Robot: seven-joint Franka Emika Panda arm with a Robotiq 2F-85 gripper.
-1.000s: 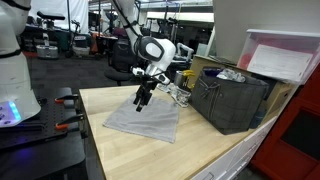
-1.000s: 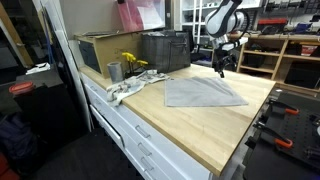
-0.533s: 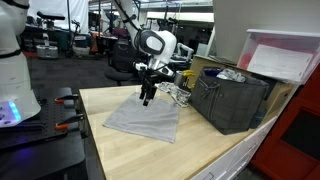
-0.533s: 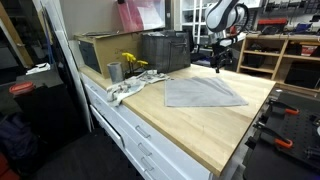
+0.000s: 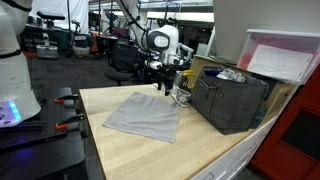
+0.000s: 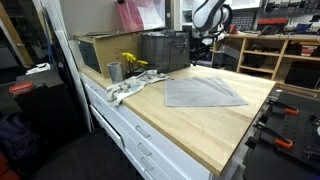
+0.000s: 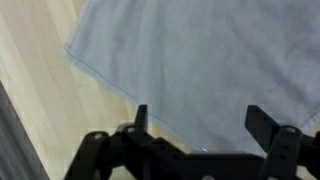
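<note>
The pincer hangs above the table with its two fingers spread as wide as they go and nothing between them; it touches nothing. In the wrist view a grey cloth fills the picture from about twelve to three o'clock, its stitched corner pointing toward nine o'clock over bare wood. In both exterior views the pincer sits off the cloth's far edge, near the dark crate, while the cloth lies flat and smooth at the middle of the wooden table.

To handle the cloth well, the arm would best come straight down over one corner or hem, keep the fingers wide until both tips straddle the fabric, and pinch only the cloth, not the wood. A slow lift would keep the sheet from dragging or bunching.

From the cloth, a crumpled rag lies toward nine o'clock, beside a metal cup and something yellow.
</note>
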